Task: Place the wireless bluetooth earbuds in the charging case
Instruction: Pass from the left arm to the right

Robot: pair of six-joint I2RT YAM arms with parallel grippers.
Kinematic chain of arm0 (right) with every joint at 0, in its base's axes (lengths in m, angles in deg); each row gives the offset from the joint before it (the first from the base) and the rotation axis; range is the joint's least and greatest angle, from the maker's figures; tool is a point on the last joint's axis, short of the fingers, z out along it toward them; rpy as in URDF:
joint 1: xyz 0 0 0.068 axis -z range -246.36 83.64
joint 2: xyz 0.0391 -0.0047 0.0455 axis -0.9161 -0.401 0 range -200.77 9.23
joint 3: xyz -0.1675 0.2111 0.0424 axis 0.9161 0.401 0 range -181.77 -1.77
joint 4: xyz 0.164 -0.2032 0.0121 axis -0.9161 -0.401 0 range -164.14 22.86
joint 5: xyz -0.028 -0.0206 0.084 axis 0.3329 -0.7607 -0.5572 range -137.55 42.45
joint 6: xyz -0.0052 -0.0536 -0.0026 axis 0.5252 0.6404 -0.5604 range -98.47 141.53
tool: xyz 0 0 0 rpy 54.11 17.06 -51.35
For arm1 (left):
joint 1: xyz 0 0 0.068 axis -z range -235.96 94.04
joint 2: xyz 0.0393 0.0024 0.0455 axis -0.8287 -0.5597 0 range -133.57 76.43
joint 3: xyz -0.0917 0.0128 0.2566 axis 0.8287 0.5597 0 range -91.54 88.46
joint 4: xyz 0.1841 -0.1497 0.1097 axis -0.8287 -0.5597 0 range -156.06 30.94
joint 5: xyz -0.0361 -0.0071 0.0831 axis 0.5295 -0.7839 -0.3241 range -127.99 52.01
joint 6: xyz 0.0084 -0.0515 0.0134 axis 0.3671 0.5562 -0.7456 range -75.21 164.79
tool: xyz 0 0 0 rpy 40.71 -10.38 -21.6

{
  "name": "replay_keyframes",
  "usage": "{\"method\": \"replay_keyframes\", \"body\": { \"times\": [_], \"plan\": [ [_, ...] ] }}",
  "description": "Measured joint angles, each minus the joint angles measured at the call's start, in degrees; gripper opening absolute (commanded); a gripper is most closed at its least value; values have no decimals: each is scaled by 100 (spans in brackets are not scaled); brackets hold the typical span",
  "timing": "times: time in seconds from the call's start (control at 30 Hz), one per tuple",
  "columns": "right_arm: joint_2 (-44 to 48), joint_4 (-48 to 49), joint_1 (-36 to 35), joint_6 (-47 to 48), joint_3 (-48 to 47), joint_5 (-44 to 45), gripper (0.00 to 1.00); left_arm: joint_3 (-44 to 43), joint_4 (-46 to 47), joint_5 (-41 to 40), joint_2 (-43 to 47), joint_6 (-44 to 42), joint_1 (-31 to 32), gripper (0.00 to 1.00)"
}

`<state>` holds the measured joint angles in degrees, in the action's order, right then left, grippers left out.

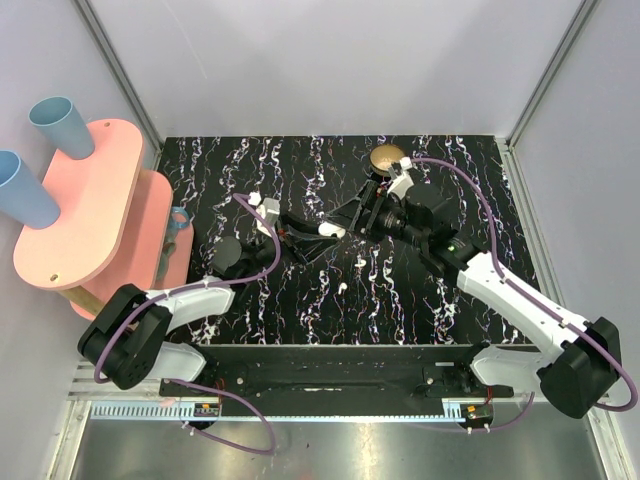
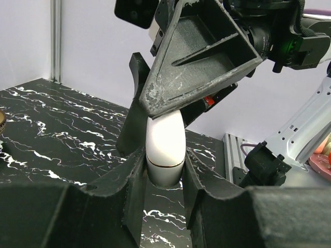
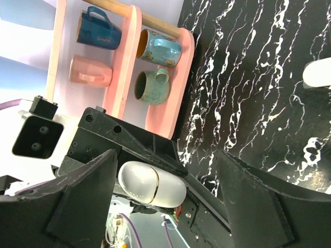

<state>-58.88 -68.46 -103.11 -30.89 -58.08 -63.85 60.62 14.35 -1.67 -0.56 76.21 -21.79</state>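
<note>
My left gripper [image 1: 316,233] is shut on the charging case [image 1: 331,229], a white rounded pebble with a thin gold seam, lid closed, held above the table. In the left wrist view the case [image 2: 165,147] stands upright between my fingertips, lower half clamped. My right gripper [image 1: 350,213] is open and straddles the case's upper end; one of its fingers [image 2: 199,57] sits over the top. In the right wrist view the case [image 3: 151,182] lies between the wide-open jaws, nearer the left one. Two white earbuds lie on the tabletop; they also show in the top view [image 1: 342,288].
A gold round dish [image 1: 388,157] on a black base sits at the back of the black marbled table [image 1: 250,180]. A pink shelf [image 1: 95,200] with blue cups [image 1: 60,125] and mugs [image 3: 158,47] stands at the left. Grey walls close in the sides.
</note>
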Motion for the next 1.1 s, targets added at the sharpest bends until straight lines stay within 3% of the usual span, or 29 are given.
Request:
{"method": "replay_keyframes", "body": {
  "times": [0.17, 0.6, 0.7, 0.77, 0.9, 1.1],
  "plan": [
    [4, 120, 0, -332, 101, -153, 80, 2, 0, -7, 0, -35, 0, 0],
    [262, 708, 0, -1276, 713, -229, 58, 140, -52, -66, 59, -319, 4, 0],
    [326, 780, 0, -1373, 734, -229, 59, 164, -42, -96, 111, -363, 4, 0],
    [345, 802, 0, -1414, 750, -236, 67, 170, -22, -103, 129, -387, 4, 0],
    [348, 824, 0, -1497, 763, -271, 74, 173, -22, -138, 131, -400, 4, 0],
    [348, 839, 0, -1541, 772, -293, 75, 175, -22, -205, 131, -422, 4, 0]
  ]
}}
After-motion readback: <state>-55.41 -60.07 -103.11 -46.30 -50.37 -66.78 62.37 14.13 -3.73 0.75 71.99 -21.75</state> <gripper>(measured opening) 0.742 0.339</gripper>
